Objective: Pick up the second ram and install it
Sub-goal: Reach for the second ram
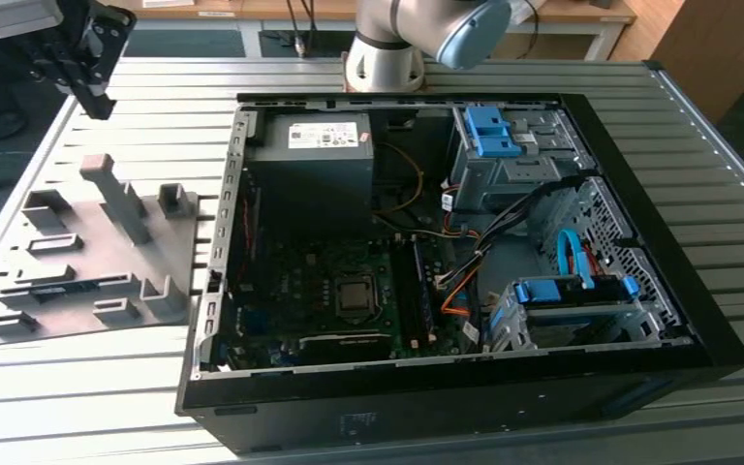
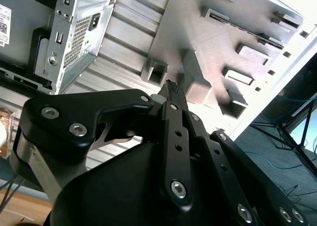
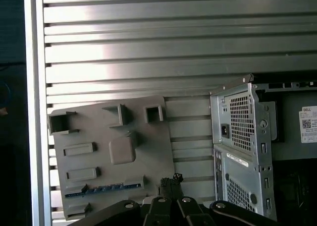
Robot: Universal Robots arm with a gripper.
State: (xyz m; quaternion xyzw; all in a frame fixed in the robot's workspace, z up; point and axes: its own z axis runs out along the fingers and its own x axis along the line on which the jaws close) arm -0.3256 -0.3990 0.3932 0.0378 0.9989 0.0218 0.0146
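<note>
The second ram [image 1: 69,287] [image 3: 104,190] is a thin dark green-blue stick lying in a long slot of the grey fixture plate [image 1: 101,247] [image 3: 148,141], on the exterior view's left. My gripper [image 1: 98,103] [image 2: 171,87] [image 3: 171,179] hangs in the air above the table beyond the plate's far end, well apart from the stick. Its black fingers [image 2: 174,137] are shut together with nothing between them. The open computer case [image 1: 476,242] lies to the exterior view's right, with the motherboard's CPU socket [image 1: 350,291] and the long black memory slots [image 1: 420,286] beside it.
The fixture plate carries several raised grey blocks and a tall post [image 1: 120,194]. Inside the case are the power supply [image 1: 310,160], blue drive brackets [image 1: 491,131], and loose cables [image 1: 476,262]. The ribbed metal table [image 1: 113,407] runs all round, and the arm's base [image 1: 386,58] stands behind the case.
</note>
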